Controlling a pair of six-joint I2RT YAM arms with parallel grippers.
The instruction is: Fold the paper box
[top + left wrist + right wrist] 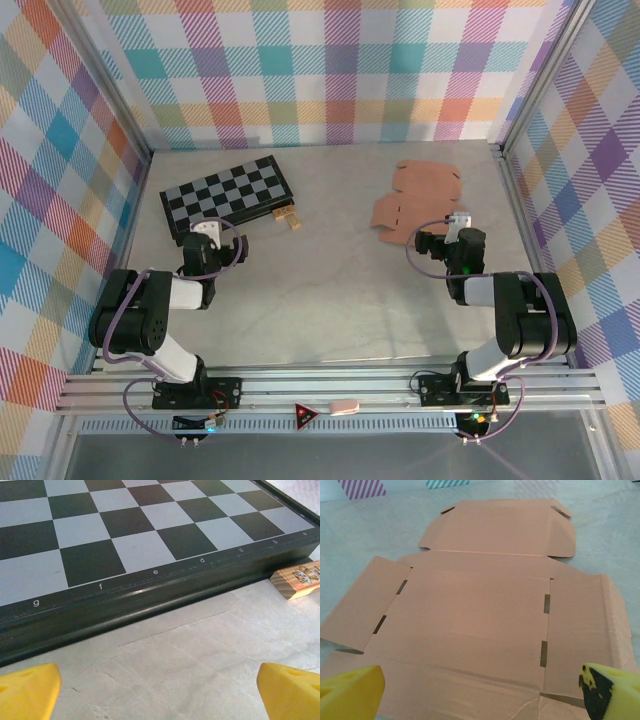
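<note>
Pale grey, marbled tabletop [330,300], closed in on three sides by pastel plaid walls [330,60]. Two arms are bolted at the near edge, both reaching forward and low. Far left: a black-and-grey checkerboard [228,195] lies flat, slightly askew. A small tan wooden block [288,216] sits just beside its near right corner; whether the two touch, I cannot tell. Far right: the paper box [415,205], salmon-orange card, lies unfolded and flat as a die-cut sheet, well apart from the board. The creases, slots and side flaps are plain in the right wrist view, and the big lid panel with its tabs points away from the arm. The left gripper [205,232] sits just short of the board's near edge. From its wrist camera its yellow pads [27,690] stand spread wide with bare table between them, nothing gripped. Board edge letters g to b are readable ahead, and the block shows a printed face off to the right. The right gripper [455,225] is at the near right edge of the sheet, jaws likewise wide apart and holding nothing. The near part of the card lies between its pads [350,687]. They hover above the card.
</note>
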